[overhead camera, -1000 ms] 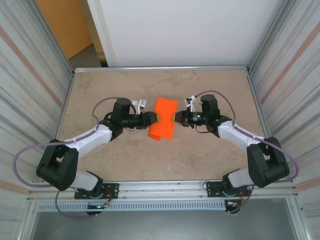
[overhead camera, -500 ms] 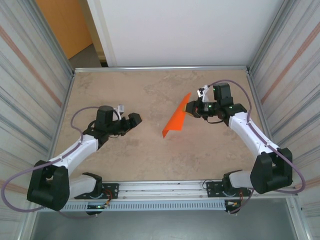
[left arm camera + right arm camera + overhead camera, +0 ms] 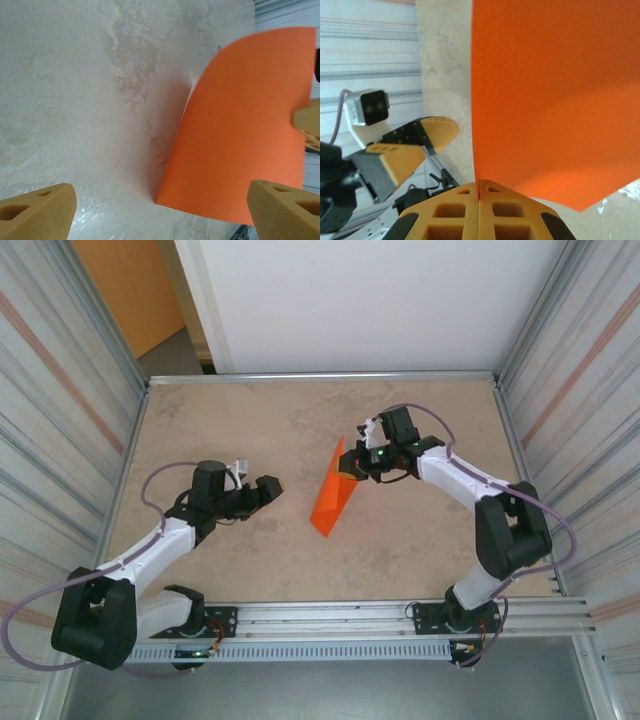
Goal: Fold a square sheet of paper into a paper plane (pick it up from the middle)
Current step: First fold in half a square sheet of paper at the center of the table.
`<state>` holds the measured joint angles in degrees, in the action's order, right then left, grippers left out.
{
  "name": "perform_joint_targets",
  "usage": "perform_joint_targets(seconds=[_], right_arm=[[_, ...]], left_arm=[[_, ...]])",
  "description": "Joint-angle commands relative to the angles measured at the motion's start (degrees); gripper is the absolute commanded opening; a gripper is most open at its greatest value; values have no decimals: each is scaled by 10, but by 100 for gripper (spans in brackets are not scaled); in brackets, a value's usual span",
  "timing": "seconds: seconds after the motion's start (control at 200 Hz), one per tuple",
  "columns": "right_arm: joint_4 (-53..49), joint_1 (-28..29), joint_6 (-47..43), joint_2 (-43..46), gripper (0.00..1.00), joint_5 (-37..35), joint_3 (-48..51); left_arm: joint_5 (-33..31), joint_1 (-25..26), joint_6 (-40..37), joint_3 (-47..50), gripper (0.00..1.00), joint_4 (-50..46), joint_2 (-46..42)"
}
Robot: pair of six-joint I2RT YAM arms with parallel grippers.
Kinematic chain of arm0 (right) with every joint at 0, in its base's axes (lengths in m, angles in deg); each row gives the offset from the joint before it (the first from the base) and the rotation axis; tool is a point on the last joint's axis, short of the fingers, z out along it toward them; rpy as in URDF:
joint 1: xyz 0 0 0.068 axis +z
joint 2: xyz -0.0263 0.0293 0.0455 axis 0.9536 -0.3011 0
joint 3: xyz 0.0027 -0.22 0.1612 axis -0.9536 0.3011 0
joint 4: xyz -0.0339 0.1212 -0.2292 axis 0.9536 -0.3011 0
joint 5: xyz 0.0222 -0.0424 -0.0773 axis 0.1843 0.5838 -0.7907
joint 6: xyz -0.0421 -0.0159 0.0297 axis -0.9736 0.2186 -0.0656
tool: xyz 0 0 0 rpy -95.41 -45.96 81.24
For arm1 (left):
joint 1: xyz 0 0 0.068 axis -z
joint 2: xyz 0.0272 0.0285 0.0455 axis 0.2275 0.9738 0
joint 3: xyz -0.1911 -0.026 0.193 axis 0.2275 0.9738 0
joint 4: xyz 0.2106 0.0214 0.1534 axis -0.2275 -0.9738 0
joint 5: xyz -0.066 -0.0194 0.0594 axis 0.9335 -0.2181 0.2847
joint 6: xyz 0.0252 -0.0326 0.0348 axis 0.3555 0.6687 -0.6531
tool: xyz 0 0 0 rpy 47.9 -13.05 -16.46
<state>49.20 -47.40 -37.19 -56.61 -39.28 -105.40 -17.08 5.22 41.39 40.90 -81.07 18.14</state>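
– While the right jaws pinch the square sheet of paper by its top edge, where's it sit?
– Upright at the middle of the bench. Left jaws gape empty, apart from it.

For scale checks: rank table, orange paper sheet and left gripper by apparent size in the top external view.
1. table
2. orange paper sheet
3. left gripper, not much smaller: the sheet stands nearly edge-on.

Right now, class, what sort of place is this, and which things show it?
Probably a robot test cell: left arm and right arm bolted beside a table, ribbed metal walls at its sides, orange paper held up.
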Motion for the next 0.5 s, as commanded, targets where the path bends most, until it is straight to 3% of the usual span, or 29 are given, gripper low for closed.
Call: perform_joint_targets(seconds=[0.0, 0.155, 0.496], right_arm=[[97, 18, 43, -27, 1, 4, 28], [210, 17, 78, -34, 3, 8, 103], [206, 12, 55, -62, 3, -21, 161]], left_arm=[[3, 0, 2, 15, 88, 17, -10], [-3, 20, 6, 19, 86, 19, 10], [-66, 128, -25, -68, 79, -30, 129]])
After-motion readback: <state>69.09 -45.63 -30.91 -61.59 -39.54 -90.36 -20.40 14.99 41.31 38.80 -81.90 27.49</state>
